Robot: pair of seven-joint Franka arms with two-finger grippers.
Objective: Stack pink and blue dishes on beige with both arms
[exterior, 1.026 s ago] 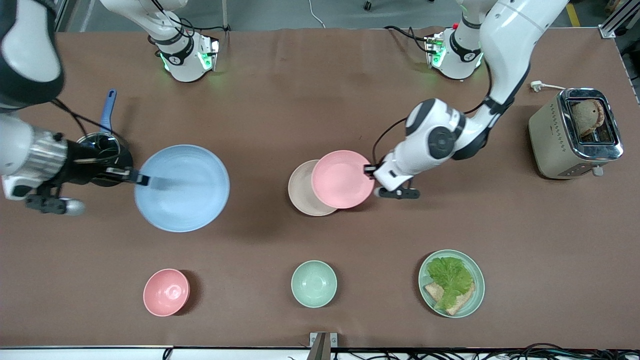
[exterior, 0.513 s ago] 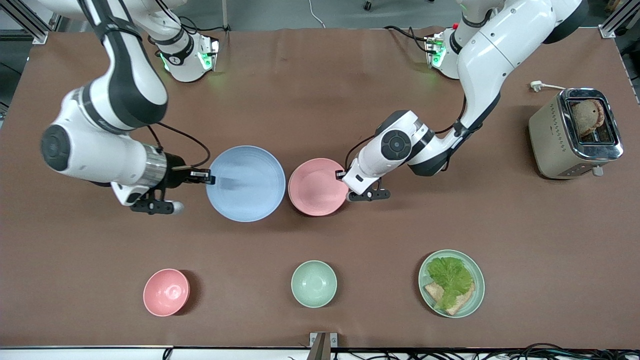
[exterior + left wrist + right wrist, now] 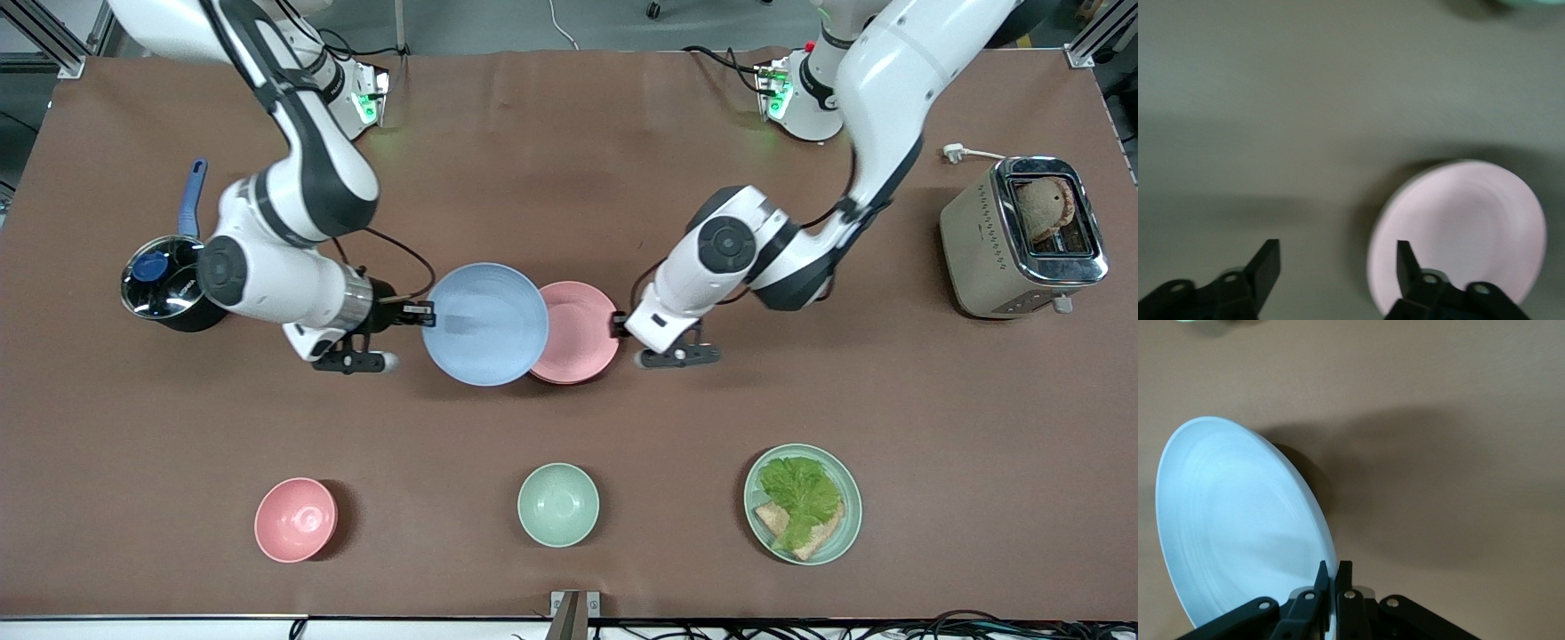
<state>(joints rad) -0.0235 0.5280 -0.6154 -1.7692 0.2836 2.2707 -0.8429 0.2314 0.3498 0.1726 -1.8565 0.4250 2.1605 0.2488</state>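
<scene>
No readable writing showed on any object; small marks on the pot (image 3: 164, 284) and on the arm joints were too small to read.

The blue plate (image 3: 484, 324), pale and matte with faint rings, was held up by its rim in the right gripper (image 3: 418, 313), whose fingers were closed on the plate's edge; it hung tilted, overlapping the pink plate (image 3: 578, 332). The pink plate, shallow and matte, lay mid-table. The beige plate could not be made out; a thin dark edge under the pink one was all that showed. The left gripper (image 3: 621, 325) sat just beside the pink plate's rim toward the left arm's end, its fingers (image 3: 1269, 265) spread apart and holding nothing.

The table (image 3: 569, 124) wore a brown cloth. Nearer the camera stood a pink bowl (image 3: 295, 519), a green bowl (image 3: 558, 504) and a green plate (image 3: 841, 533) of lettuce and bread. A toaster (image 3: 1022, 236) holding bread stood at the left arm's end.
</scene>
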